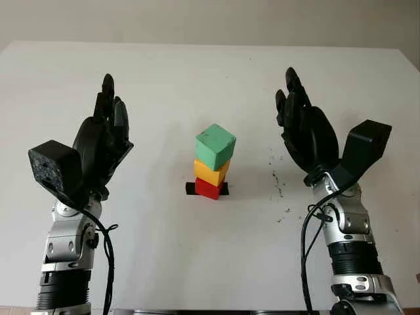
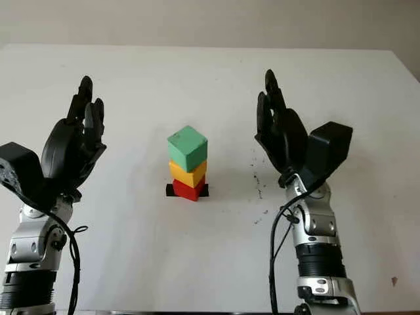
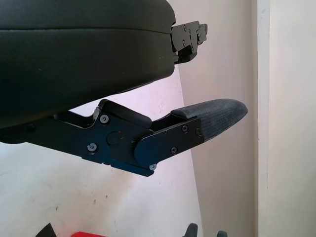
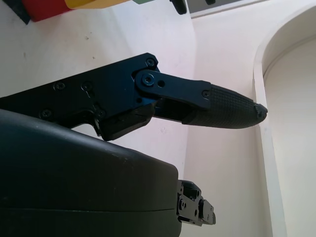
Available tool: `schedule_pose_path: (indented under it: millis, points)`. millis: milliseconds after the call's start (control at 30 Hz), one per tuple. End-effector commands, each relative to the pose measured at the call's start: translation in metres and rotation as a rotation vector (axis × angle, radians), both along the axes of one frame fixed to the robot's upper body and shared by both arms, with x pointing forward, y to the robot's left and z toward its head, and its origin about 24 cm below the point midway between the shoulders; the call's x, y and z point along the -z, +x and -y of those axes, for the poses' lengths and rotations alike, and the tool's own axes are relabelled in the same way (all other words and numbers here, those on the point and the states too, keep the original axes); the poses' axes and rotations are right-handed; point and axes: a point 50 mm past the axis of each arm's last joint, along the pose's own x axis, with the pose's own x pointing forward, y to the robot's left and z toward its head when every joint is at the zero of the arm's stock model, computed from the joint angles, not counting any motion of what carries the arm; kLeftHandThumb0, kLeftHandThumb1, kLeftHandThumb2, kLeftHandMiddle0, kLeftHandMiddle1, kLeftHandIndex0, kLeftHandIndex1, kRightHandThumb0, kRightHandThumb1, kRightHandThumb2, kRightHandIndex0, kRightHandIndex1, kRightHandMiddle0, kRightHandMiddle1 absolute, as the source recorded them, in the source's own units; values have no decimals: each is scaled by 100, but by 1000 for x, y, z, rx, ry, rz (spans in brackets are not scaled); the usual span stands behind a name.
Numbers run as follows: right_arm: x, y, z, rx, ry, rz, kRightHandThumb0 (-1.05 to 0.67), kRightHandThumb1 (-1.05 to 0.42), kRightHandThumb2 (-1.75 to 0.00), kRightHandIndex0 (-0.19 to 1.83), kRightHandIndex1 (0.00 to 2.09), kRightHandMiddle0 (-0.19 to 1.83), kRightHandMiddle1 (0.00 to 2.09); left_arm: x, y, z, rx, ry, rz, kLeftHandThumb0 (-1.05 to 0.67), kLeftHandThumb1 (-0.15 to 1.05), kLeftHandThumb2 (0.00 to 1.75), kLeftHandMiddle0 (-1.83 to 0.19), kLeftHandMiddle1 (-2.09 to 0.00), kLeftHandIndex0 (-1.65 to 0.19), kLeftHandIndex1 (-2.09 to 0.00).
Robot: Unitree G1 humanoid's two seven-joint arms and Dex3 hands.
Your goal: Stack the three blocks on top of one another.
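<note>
Three blocks stand stacked at the middle of the white table [image 1: 164, 85]: a red block [image 1: 209, 189] at the bottom on a black mark [image 1: 190, 188], a yellow block [image 1: 210, 172] on it, and a green block [image 1: 215, 145] on top, turned a little. My left hand [image 1: 105, 128] is raised to the left of the stack, open and holding nothing. My right hand [image 1: 298, 118] is raised to the right of the stack, open and well apart from it. The red block's edge [image 4: 47, 9] appears in the right wrist view.
Small dark specks [image 1: 275, 177] mark the table right of the stack. The table's far edge meets a pale wall [image 1: 210, 20].
</note>
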Motion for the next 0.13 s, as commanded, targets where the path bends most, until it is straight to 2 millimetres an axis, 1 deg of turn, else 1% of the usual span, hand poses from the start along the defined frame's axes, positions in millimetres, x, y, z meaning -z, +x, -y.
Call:
schedule_pose_path:
  millis: [0, 100]
  points:
    - [-2, -3, 0, 5, 5, 19, -80, -105, -69, -19, 0, -19, 0, -2, -2, 2, -2, 0, 20, -76, 105, 78, 19, 0, 19, 0]
    - [-2, -3, 1, 5, -7, 22, -79, -105, -69, -19, 0, -19, 0, -2, -2, 1, -6, -2, 22, -76, 105, 78, 19, 0, 19, 0]
